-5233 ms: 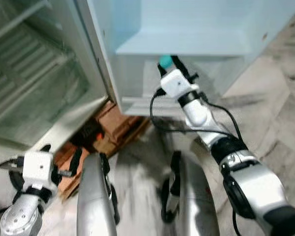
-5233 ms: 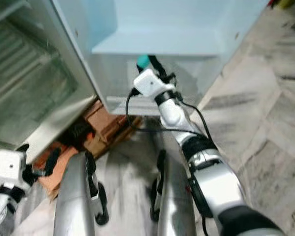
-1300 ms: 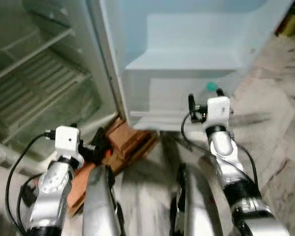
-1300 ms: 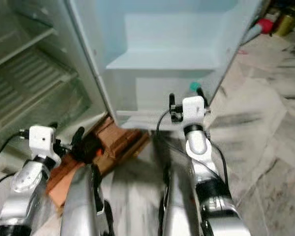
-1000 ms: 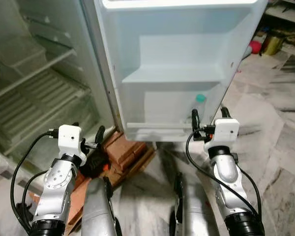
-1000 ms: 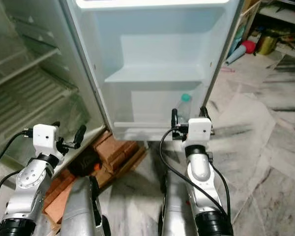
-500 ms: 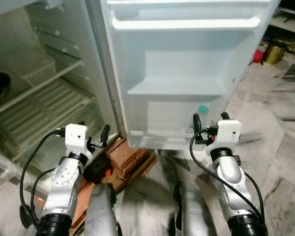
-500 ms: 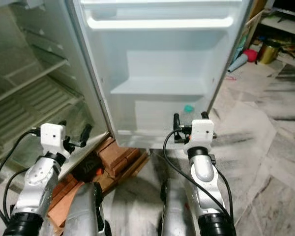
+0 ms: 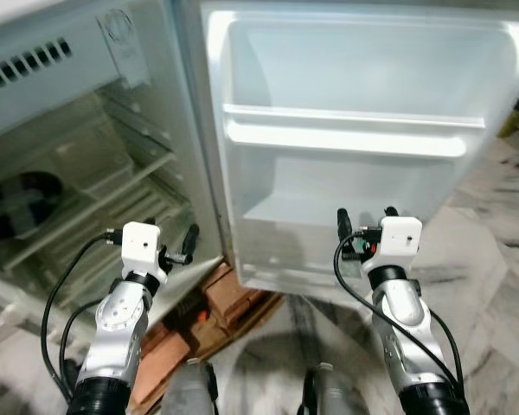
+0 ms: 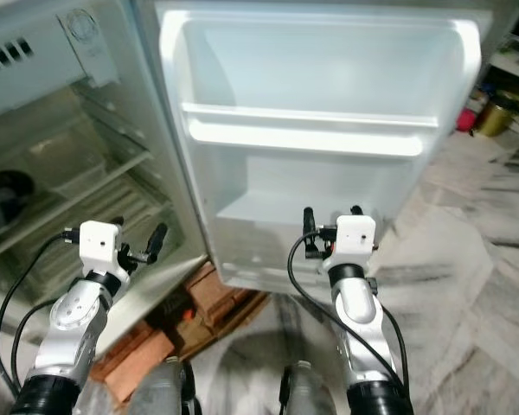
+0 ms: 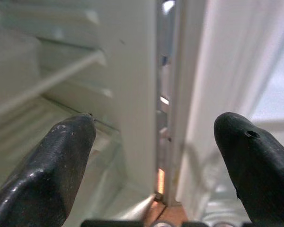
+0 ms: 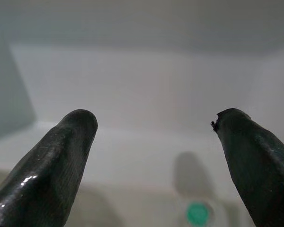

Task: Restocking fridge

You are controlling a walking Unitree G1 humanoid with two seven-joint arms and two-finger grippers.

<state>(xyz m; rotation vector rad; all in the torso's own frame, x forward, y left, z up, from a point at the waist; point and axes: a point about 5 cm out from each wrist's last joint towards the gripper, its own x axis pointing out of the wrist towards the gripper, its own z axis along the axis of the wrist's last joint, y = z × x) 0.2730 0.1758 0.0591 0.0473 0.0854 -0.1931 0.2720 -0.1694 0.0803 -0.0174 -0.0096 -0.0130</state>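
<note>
Bottle with green cap (image 12: 197, 213) standing in the lowest door shelf (image 9: 285, 275) of the open fridge door (image 9: 363, 164), toward its outer edge, just beyond the right claw (image 9: 364, 223). Right claw spread wide, empty, above that shelf. Left claw (image 9: 170, 238) likewise wide and empty, facing the hinge edge (image 11: 168, 109) between door and fridge cabinet (image 9: 78, 190). Bricks (image 9: 229, 298) under the cabinet's front corner.
</note>
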